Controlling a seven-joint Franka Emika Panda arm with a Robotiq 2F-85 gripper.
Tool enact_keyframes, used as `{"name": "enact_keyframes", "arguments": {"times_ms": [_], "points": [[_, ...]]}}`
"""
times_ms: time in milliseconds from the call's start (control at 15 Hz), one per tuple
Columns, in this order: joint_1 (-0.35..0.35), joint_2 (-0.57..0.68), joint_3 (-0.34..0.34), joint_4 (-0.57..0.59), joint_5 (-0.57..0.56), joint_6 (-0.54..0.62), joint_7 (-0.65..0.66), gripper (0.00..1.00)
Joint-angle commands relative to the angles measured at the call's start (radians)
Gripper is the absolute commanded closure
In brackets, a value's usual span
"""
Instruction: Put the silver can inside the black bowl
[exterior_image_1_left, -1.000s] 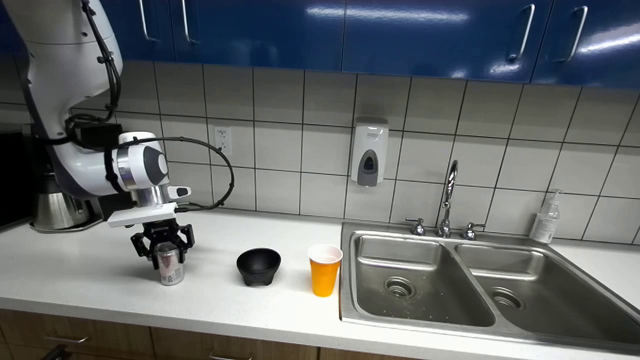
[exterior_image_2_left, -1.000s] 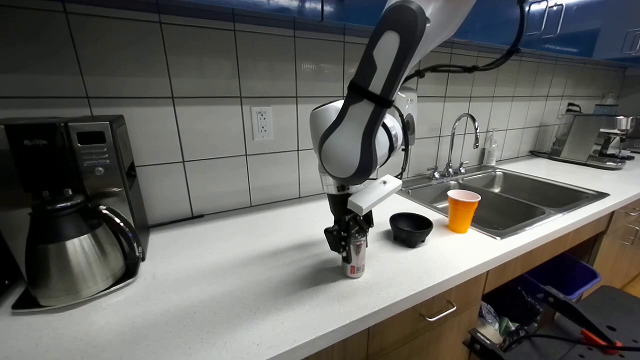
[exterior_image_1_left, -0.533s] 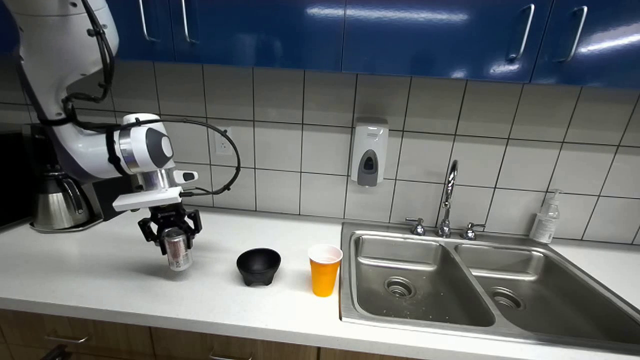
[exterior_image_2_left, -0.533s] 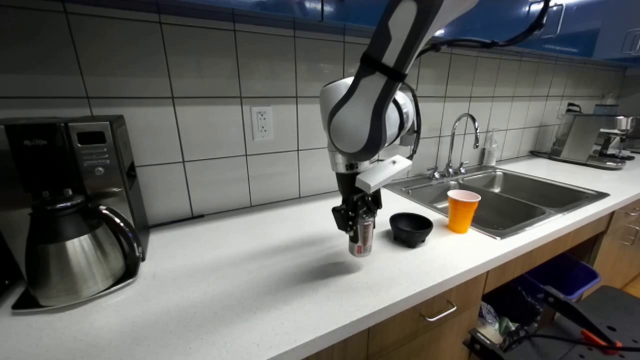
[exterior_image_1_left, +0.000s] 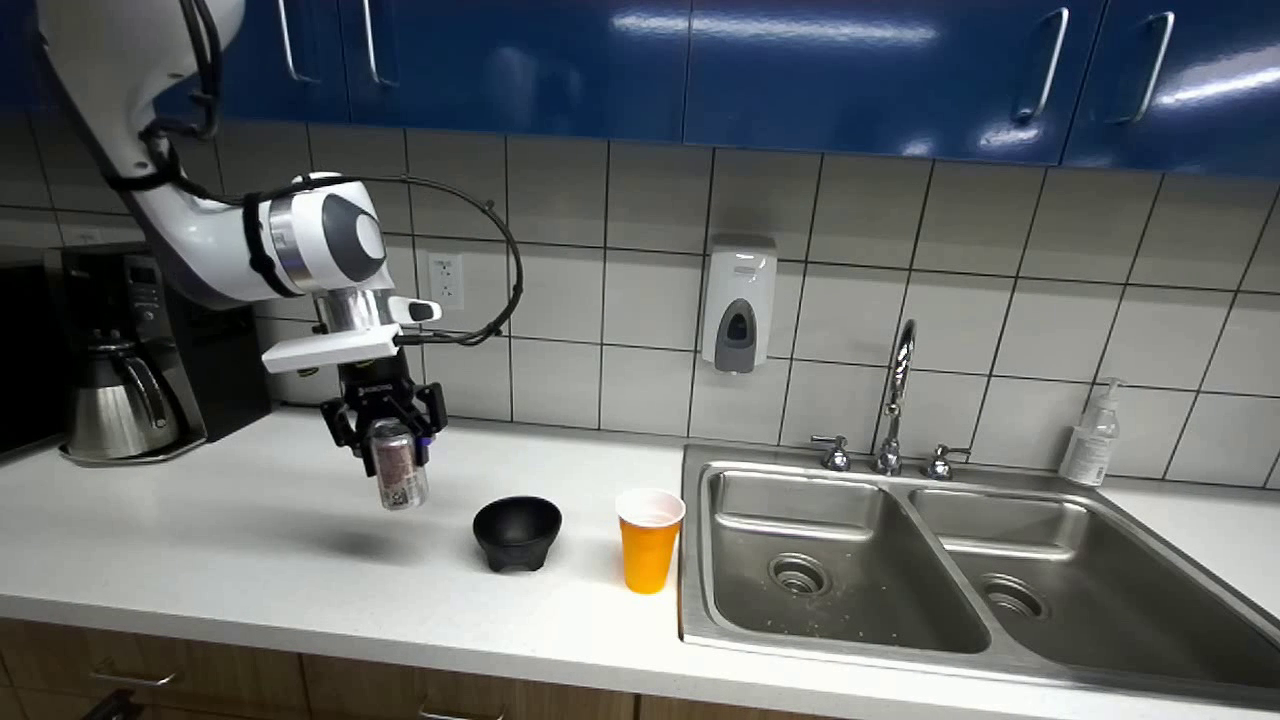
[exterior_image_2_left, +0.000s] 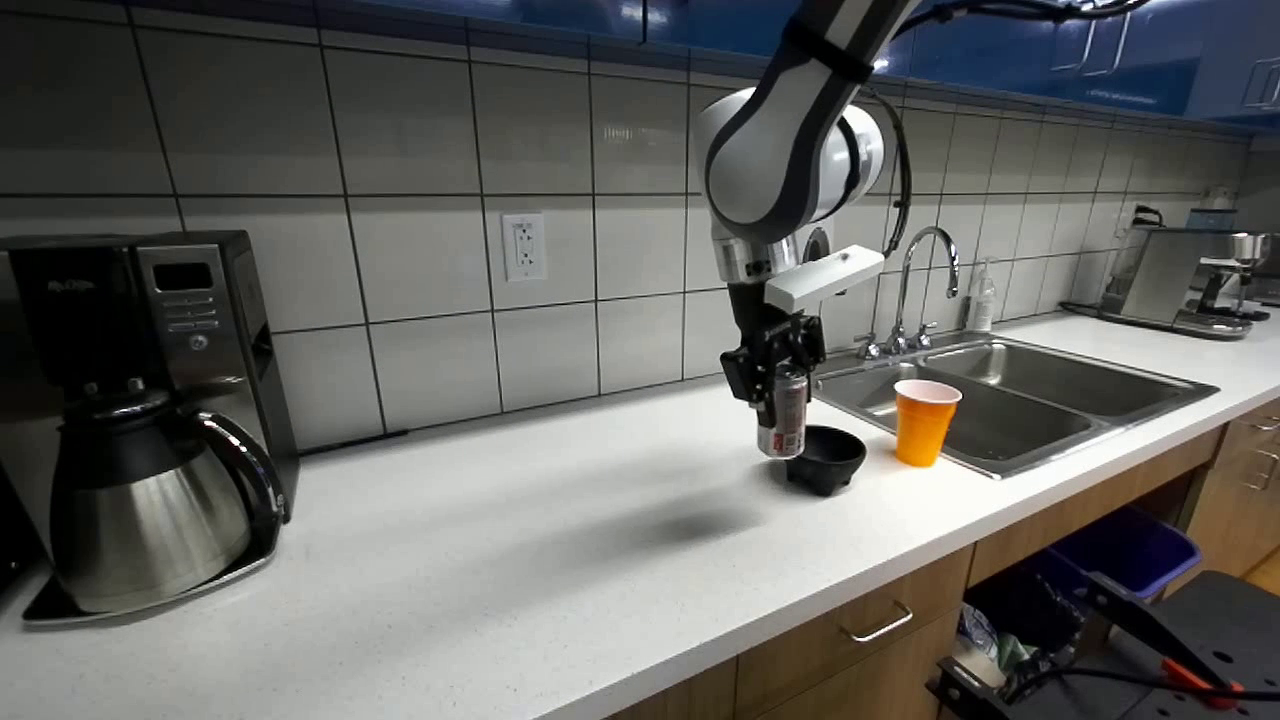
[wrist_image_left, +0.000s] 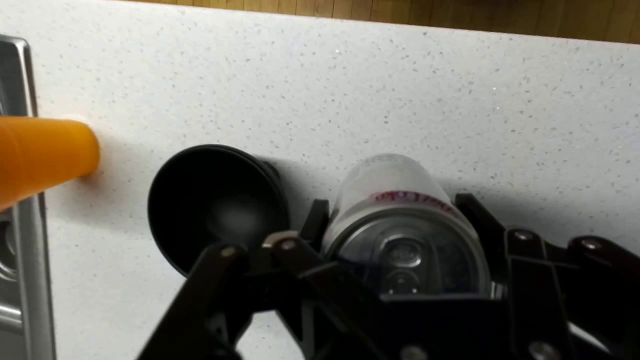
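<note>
Held aloft: snag, slip and bad-release risks

Obs.: black two-fingered gripper (exterior_image_1_left: 396, 459) pinching a small silver-grey cylindrical metal drink can (exterior_image_1_left: 399, 469) by its sides. Can hangs above the white speckled countertop (exterior_image_1_left: 200, 530), between its front and back edges, with a soft shadow (exterior_image_1_left: 362, 545) below. The shallow round black bowl (exterior_image_1_left: 515, 552), material unclear, stands just beside, likewise between those edges, toward the stainless-steel double sink (exterior_image_1_left: 697, 570). In an exterior view the can crosses in front of the bowl (exterior_image_2_left: 826, 474); the wrist view puts it beside the mouth, not over it. Transfer unfinished.

Risks, as I judge them:

1. Snag. The can's lower end protrudes below the grip; a sideways move at too little height could catch the rim, shoving the bowl into the tall tapered orange cup (exterior_image_1_left: 648, 550) or toward the front edge.

2. Slip. Smooth curved metal gives little bite: too light a squeeze and it slides, too hard and the wall likely dents (full or drained, I cannot tell).

3. Bad release. Letting go off-centre or high would probably lean the can on the sloping side or tip it out, free to roll toward the front edge.
</note>
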Motion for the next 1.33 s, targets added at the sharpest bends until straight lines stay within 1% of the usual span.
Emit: {"name": "enact_keyframes", "arguments": {"times_ms": [0,267,600,867,1267], "points": [[-0.047,-0.029,-0.012,0.013,-0.019,-0.058,0.011,0.59],[-0.083,0.012,-0.045,0.051,-0.039,-0.066,0.023,0.59],[-0.103,0.099,-0.086,0.124,-0.078,-0.057,0.045,0.59],[-0.095,0.195,-0.111,0.202,-0.08,-0.058,0.093,0.59],[-0.091,0.322,-0.12,0.322,-0.053,-0.067,0.12,0.59]]}}
